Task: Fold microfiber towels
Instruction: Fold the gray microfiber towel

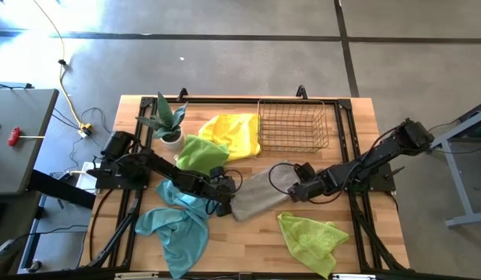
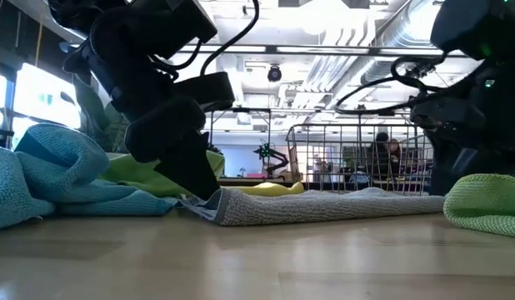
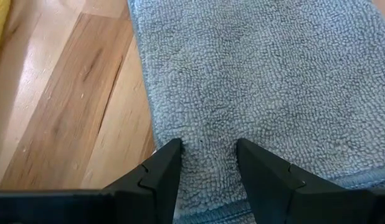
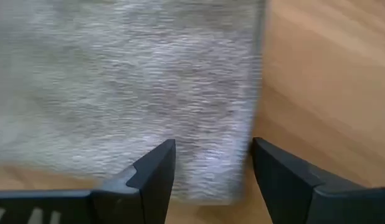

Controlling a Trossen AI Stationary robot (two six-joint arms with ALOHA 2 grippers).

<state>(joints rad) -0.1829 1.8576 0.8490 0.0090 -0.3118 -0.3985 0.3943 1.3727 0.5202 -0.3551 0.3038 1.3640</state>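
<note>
the grey towel (image 1: 258, 194) lies flat mid-table, likely mid-fold. at its 8 o'clock corner the left gripper (image 3: 208, 163) is spread, pressing the edge; at 2 o'clock the right gripper (image 4: 212, 163) is spread over the opposite edge, holding nothing.

The centre of the table (image 1: 248, 241) is occupied by the grey towel (image 1: 256, 194), with the left pincer (image 1: 223, 204) at one end and the right pincer (image 1: 291, 189) at the other, both with fingers parted over the cloth. The far side is blocked by the wire basket (image 1: 293, 124), yellow towel (image 1: 233, 132), green towel (image 1: 200, 153) and potted plant (image 1: 169, 124). Bare wood remains along the near edge between the teal towel (image 1: 178, 229) and lime towel (image 1: 312, 237).
</note>
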